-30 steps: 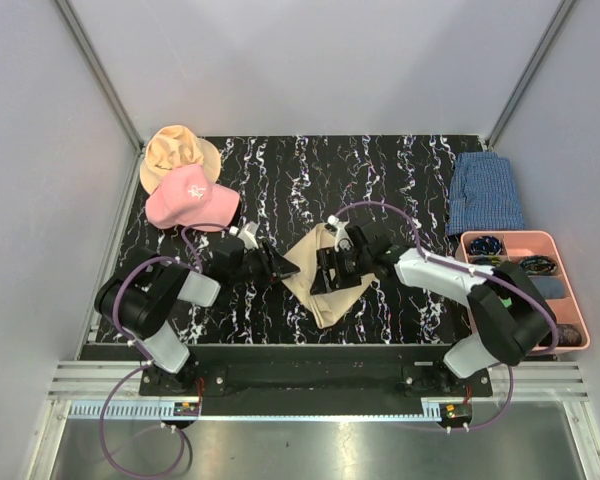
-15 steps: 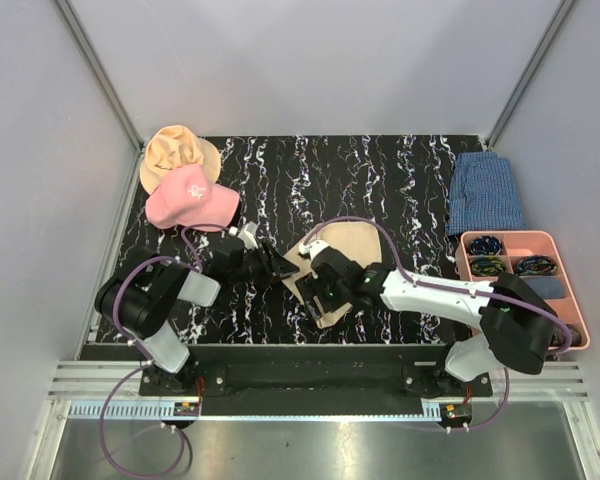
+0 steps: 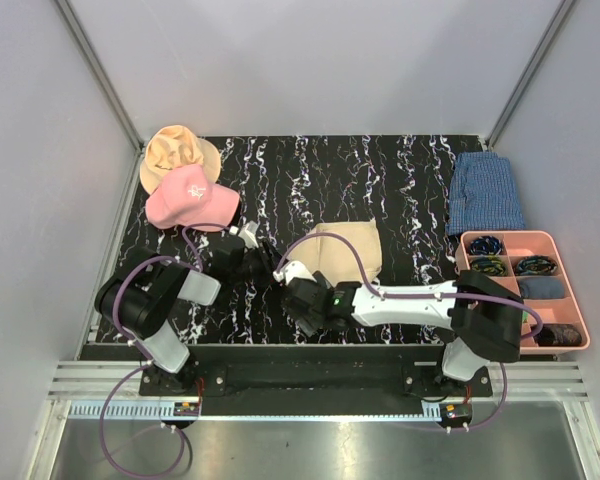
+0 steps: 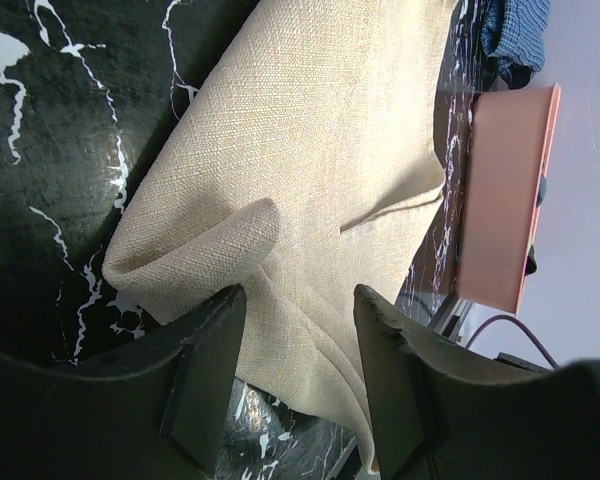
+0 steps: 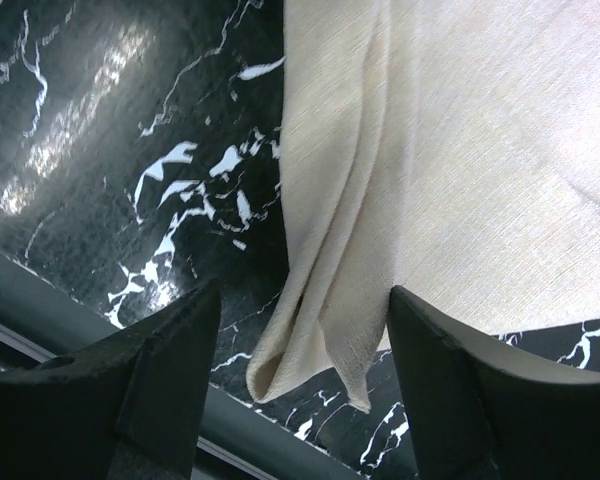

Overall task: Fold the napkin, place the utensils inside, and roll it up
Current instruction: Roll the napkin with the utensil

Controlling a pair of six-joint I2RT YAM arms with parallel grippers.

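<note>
Seen from above, a beige napkin [image 3: 348, 243] lies folded on the black marbled table [image 3: 380, 170], in the middle and towards the near edge. Its near left corner is hidden under the two arms, which meet there, so this view cannot show how the fingers stand.

The left wrist camera shows what the overhead view hides. The left gripper [image 4: 298, 300] has its jaws about half open with the napkin's edge between them. It sits at the napkin's left edge, where a small flap of cloth curls up.

The right wrist camera shows the right gripper [image 5: 302, 300], spread wide and holding nothing. The napkin's near corner, doubled into soft layered folds, lies between its fingers. Whether they touch the cloth cannot be told.

At the far left of the table a pink cap [image 3: 190, 197] overlaps a tan hat [image 3: 175, 150]. At the far right lies a blue checked cloth [image 3: 485, 192], with a pink tray [image 3: 570, 290] of small compartments just near of it. The right arm stretches across from the tray side to the napkin.
</note>
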